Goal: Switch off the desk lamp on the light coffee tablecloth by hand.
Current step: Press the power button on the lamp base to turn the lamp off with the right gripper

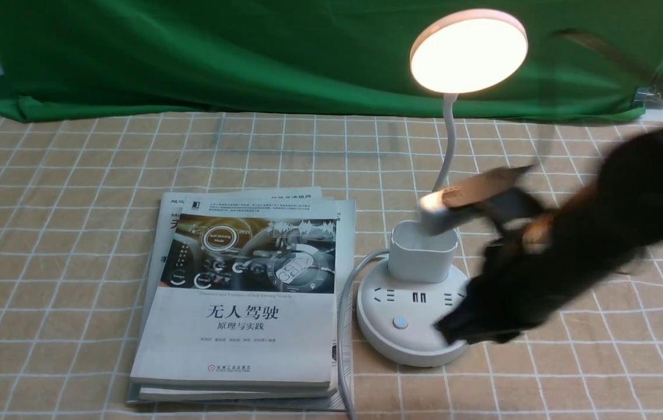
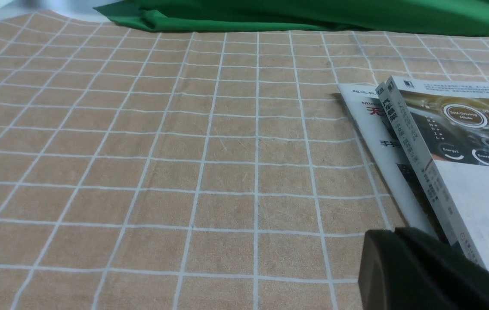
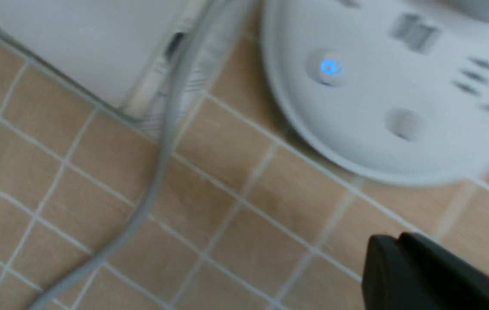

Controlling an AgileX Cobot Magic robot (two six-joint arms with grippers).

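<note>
The white desk lamp (image 1: 467, 51) stands on the light coffee tablecloth (image 1: 63, 192), its disc head lit. Its round base (image 1: 390, 338) carries a cup holder (image 1: 422, 252), sockets and a blue-lit button (image 1: 400, 322). My right gripper (image 1: 445, 335), blurred by motion, is shut and hangs over the front right rim of the base. In the right wrist view the shut gripper (image 3: 395, 241) is above the cloth, apart from the base (image 3: 369, 146), with the blue-lit button (image 3: 329, 67) and a second unlit button (image 3: 403, 122) in sight. My left gripper (image 2: 393, 234) is shut and empty beside the books.
A stack of books (image 1: 244, 303) lies left of the lamp base, also in the left wrist view (image 2: 464, 172). The lamp's grey cord (image 1: 343, 326) runs between books and base toward the front edge. A green cloth (image 1: 220, 52) hangs at the back.
</note>
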